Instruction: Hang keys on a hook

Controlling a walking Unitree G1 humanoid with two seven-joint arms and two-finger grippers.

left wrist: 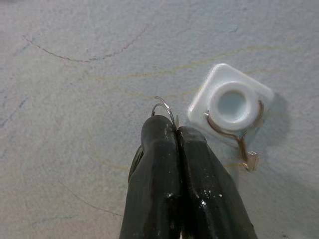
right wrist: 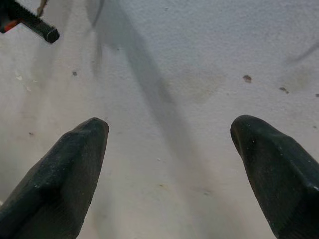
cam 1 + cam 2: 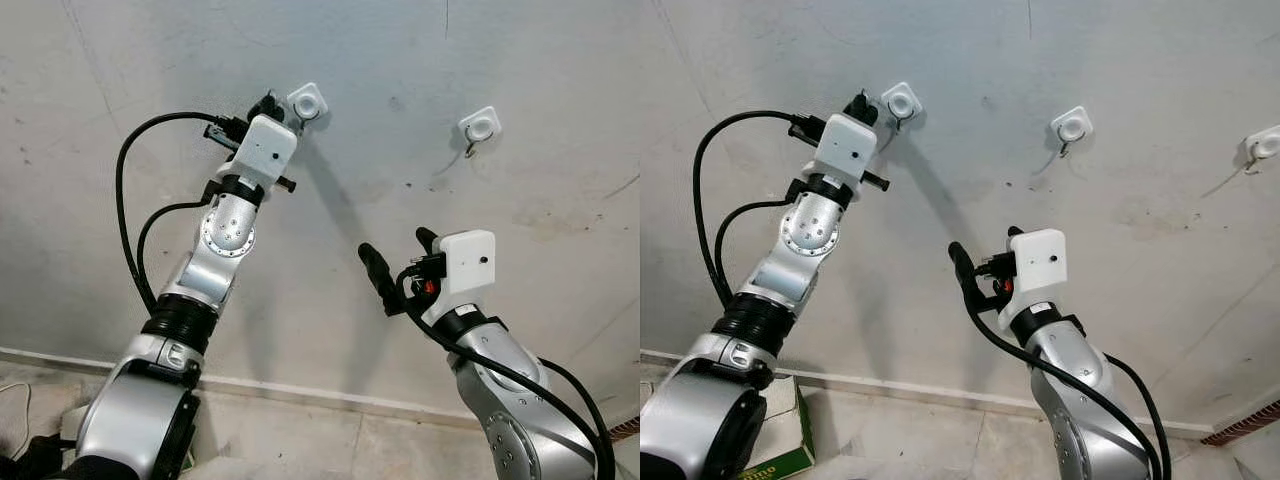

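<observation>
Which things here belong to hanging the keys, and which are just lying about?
Part of the job:
- key ring, pinched in the shut left gripper
- wall hook beside it

Just there:
- middle hook
- far hook
- green-edged box on the floor
- right gripper, open, idle

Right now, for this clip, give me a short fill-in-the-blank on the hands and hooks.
1. The left hand is shut on a thin metal ____.
2. That hand is raised beside a white wall ____.
3. The right hand has its fingers ____.
4. The hooks are stuck on a grey ____.

Missing: ring; hook; open; wall
</observation>
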